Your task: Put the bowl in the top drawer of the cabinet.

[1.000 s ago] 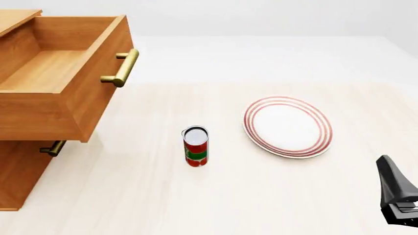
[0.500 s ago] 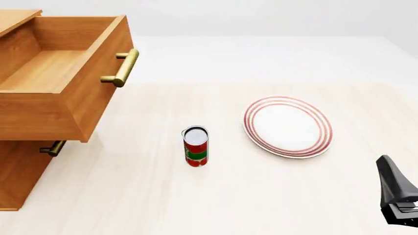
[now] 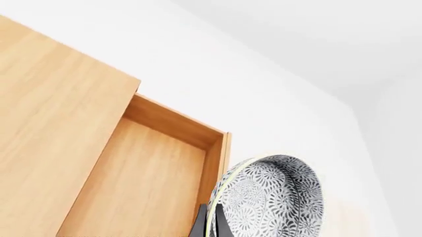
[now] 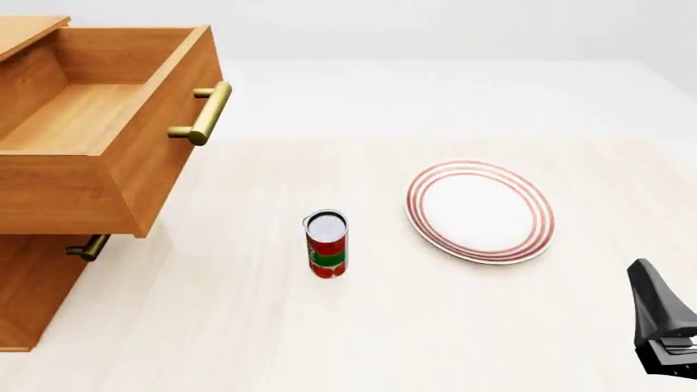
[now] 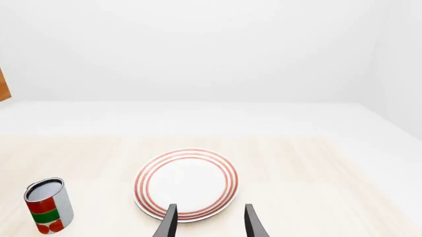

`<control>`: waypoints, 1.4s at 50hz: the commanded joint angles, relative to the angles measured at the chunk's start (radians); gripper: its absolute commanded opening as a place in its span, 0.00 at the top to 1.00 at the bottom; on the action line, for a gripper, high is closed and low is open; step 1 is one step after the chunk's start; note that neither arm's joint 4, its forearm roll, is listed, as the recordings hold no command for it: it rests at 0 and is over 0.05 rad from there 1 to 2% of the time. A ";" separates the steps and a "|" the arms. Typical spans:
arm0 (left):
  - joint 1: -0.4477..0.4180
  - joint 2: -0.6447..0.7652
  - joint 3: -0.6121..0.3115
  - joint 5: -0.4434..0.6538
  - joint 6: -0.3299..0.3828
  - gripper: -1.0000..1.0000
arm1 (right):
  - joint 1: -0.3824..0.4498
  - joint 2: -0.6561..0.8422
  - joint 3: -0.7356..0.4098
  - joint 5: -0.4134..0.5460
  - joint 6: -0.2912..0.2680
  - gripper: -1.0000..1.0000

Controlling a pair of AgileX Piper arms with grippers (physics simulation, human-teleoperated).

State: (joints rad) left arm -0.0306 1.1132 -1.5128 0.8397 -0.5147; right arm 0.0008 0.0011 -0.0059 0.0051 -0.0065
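The bowl [image 3: 272, 197], white with a dense dark floral pattern, shows only in the left wrist view, tilted on edge. My left gripper [image 3: 208, 223] is shut on its rim. Beyond it lies the top drawer [image 3: 145, 177], pulled open with nothing inside; the bowl hangs beside the drawer's side wall. In the front view the top drawer [image 4: 82, 118] stands open out of the cabinet [image 4: 33, 286], with its brass handle [image 4: 202, 113] facing the table; neither the bowl nor the left arm shows there. My right gripper [image 5: 209, 224] is open and holds nothing, low near the table's front right.
A red-ringed white plate [image 4: 479, 211] lies right of centre. A red, green and white can [image 4: 326, 243] stands upright in the middle. The lower drawer's handle [image 4: 87, 247] sits under the open drawer. Part of my right arm [image 4: 660, 327] shows at the front right.
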 commanded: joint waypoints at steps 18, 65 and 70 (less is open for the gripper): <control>0.035 0.027 -0.034 0.070 0.016 1.00 | 0.000 0.000 0.000 0.000 0.000 0.00; 0.111 0.046 0.080 0.042 0.053 1.00 | 0.000 0.000 0.000 0.000 0.000 0.00; 0.117 0.054 0.089 0.036 0.052 1.00 | 0.000 0.000 0.000 0.000 0.000 0.00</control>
State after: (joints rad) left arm 0.0746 1.1603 -1.4327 0.8850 -0.4686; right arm 0.0007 0.0011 -0.0059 0.0052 -0.0066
